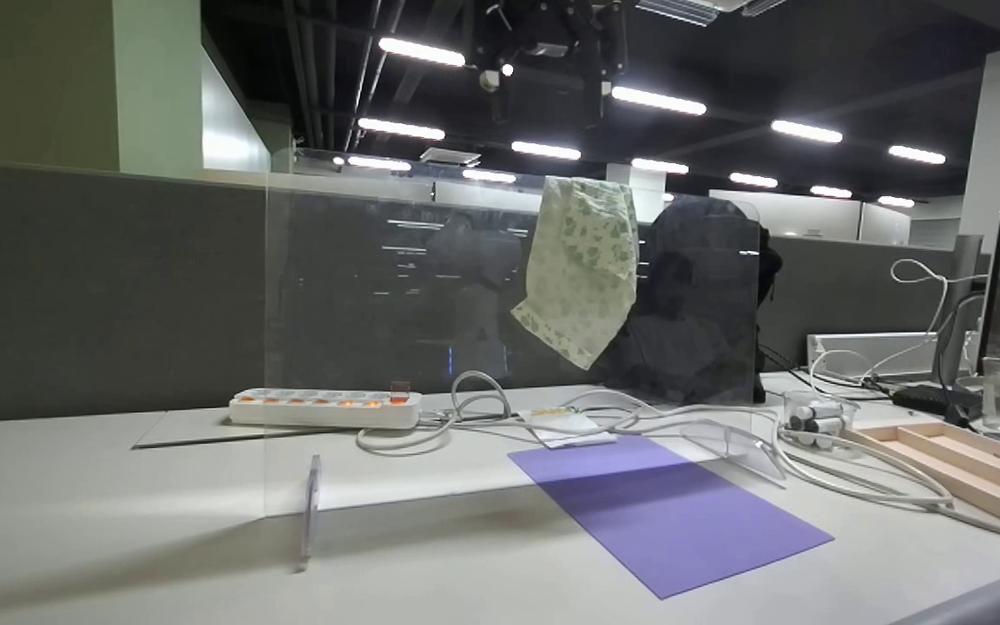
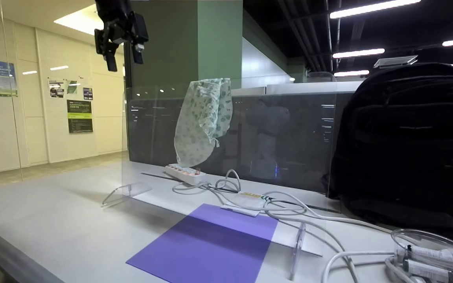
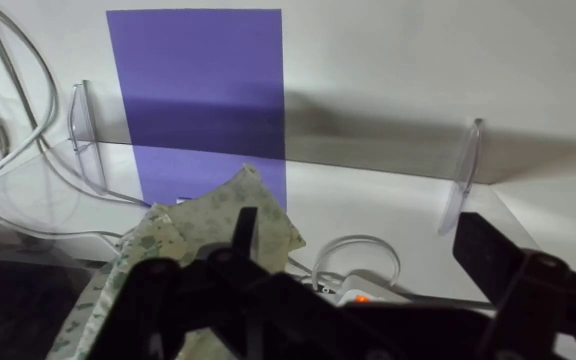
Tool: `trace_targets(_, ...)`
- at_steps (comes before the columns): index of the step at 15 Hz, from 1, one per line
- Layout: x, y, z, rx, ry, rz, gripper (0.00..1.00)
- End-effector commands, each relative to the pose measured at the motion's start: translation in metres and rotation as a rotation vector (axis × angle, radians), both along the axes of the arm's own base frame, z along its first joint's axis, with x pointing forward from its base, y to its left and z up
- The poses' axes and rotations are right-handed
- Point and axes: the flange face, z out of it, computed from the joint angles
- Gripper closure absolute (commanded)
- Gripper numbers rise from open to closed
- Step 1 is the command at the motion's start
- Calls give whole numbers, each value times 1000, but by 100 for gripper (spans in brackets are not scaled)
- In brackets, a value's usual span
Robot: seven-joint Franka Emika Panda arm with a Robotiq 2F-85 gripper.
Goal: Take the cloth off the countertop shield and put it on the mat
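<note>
Plainly, the cloth (image 1: 583,269) hangs over the top edge of the countertop shield (image 1: 465,334); the tool (image 1: 546,108) is spread wide, holding nothing.
The step in hand looks like lining up for the grasp: in both exterior views the tool sits higher than the cloth and off to one side, so it should first centre over the draped fold, then descend slowly and pinch fabric alone, since a nudged shield could tip. A straight lift until the lowest corner clears the edge would serve best before lowering onto the mat (image 1: 682,521), which lies flat on the bench (image 1: 118,486), partly beneath the shield. The cloth is pale cream-green with scattered darker green patches, creased, thin-looking and likely to crumple when released.
</note>
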Motion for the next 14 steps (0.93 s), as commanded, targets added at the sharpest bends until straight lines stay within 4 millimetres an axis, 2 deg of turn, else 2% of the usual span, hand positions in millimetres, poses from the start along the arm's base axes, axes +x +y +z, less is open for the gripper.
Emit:
trace_targets(1, -3, -15, 5, 35, -13, -38, 0)
trace_targets(3, -8, -39, 9, 77, -25, -82, 0)
trace_targets(4, -10, -43, 9, 86, -27, -91, 0)
trace_targets(9, -10, -40, 7, 88, -28, -86, 0)
trace_targets(11, -9, -56, 13, 60, -109, -117, 0)
trace_targets(14, -2, -101, 25, 95, -257, -199, 0)
